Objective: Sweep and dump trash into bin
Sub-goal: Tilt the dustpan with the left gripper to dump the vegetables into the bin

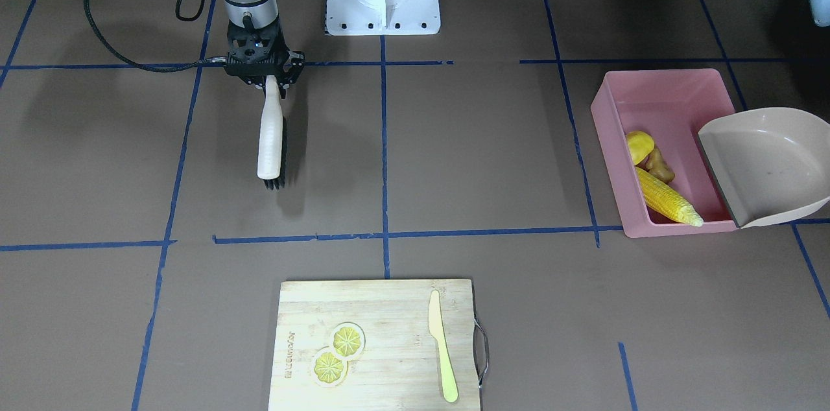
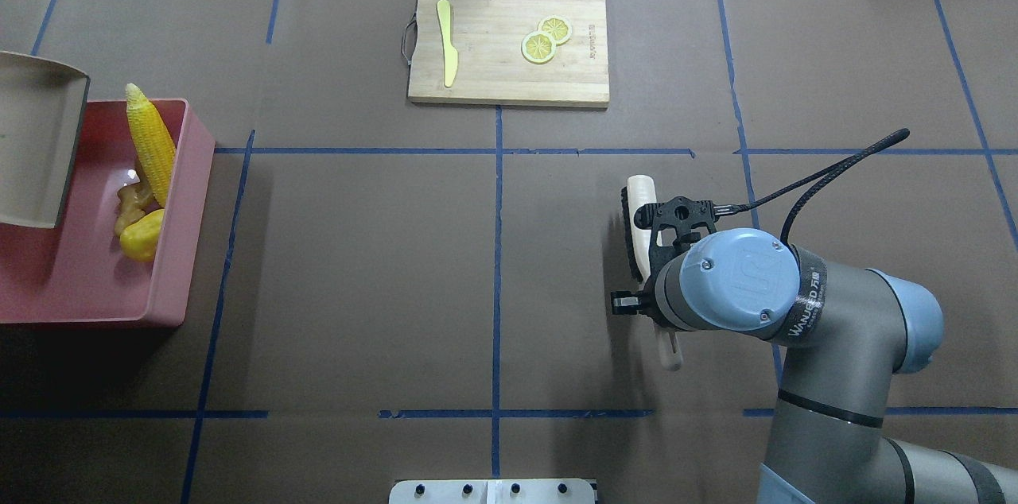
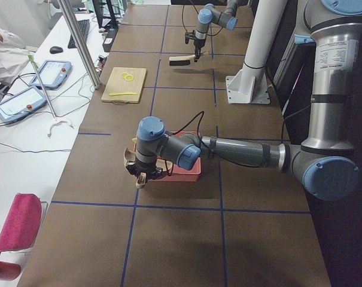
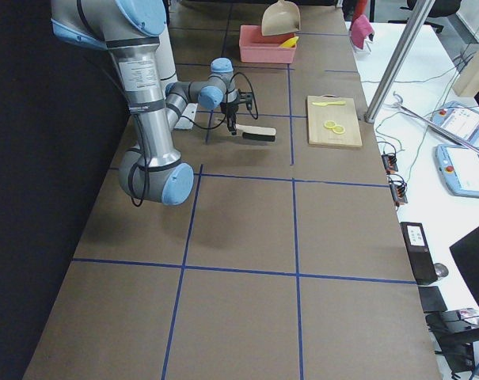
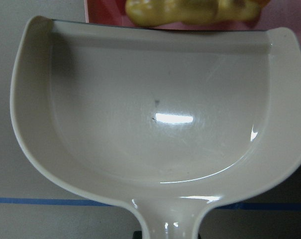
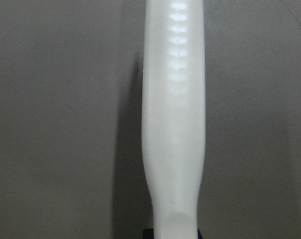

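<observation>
Pose: right gripper [image 1: 272, 83] points down, well apart from the bin [image 1: 661, 83], clamped on the smooth white handle of a black-bristled brush [image 1: 270, 139]. The left gripper [image 3: 142, 176] is by the glossy beige dustpan [image 1: 771, 164], tilted over the bin's rim; it grips the handle. In the bin: ridged corn cob [image 1: 668, 200], lumpy yellow piece [image 1: 639, 145], knobbly ginger root [image 1: 660, 168]

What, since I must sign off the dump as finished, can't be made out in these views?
- Left tool: beyond the frame edge in front and overhead views, but large in the left side view; its grip on the dustpan can be made out there.
- Bin floor under the dustpan: covered in both top views.
- Brush bristles: hidden behind the handle in the right wrist view.
- Right tool: blocked by its own wrist overhead.
</observation>
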Available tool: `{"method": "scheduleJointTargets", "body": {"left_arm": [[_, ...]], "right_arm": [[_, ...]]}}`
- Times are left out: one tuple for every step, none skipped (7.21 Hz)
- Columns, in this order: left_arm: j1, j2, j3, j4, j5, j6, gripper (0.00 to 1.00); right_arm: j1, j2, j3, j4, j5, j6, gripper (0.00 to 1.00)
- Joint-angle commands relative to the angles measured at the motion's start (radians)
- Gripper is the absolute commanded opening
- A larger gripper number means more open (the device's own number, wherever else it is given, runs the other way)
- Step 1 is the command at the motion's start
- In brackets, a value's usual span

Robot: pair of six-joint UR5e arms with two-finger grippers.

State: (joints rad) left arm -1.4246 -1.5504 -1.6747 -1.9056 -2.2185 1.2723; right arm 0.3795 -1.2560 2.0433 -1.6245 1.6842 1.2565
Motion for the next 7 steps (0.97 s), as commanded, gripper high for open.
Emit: {"method": "scheduleJointTargets", "body": {"left_arm": [[-0.016, -0.014, 0.001, 0.042, 0.000, 0.025, 0.01], [-0.016, -0.029, 0.001, 0.063, -0.001, 0.025, 0.00], [-0.017, -0.034, 0.001, 0.068, -0.003, 0.024, 0.00], [-0.016, -0.034, 0.003, 0.068, -0.006, 0.022, 0.00], [-0.017, -0.034, 0.001, 0.077, -0.010, 0.015, 0.00], [-0.017, -0.048, -0.005, 0.124, -0.086, 0.006, 0.00], [-0.031, -0.062, -0.007, 0.137, -0.180, -0.060, 0.00]], "right_arm": [[0.001, 0.001, 0.000, 0.000, 0.000, -0.002, 0.00], [0.001, 0.001, 0.000, 0.000, 0.000, -0.002, 0.00], [-0.001, 0.003, 0.000, 0.000, 0.000, 0.000, 0.00], [-0.001, 0.004, 0.000, 0.000, 0.000, -0.002, 0.00], [-0.001, 0.006, 0.001, 0.000, 0.002, 0.000, 0.00], [-0.001, 0.006, 0.002, 0.000, 0.002, 0.001, 0.00], [-0.001, 0.007, 0.002, 0.000, 0.002, 0.004, 0.00]]}}
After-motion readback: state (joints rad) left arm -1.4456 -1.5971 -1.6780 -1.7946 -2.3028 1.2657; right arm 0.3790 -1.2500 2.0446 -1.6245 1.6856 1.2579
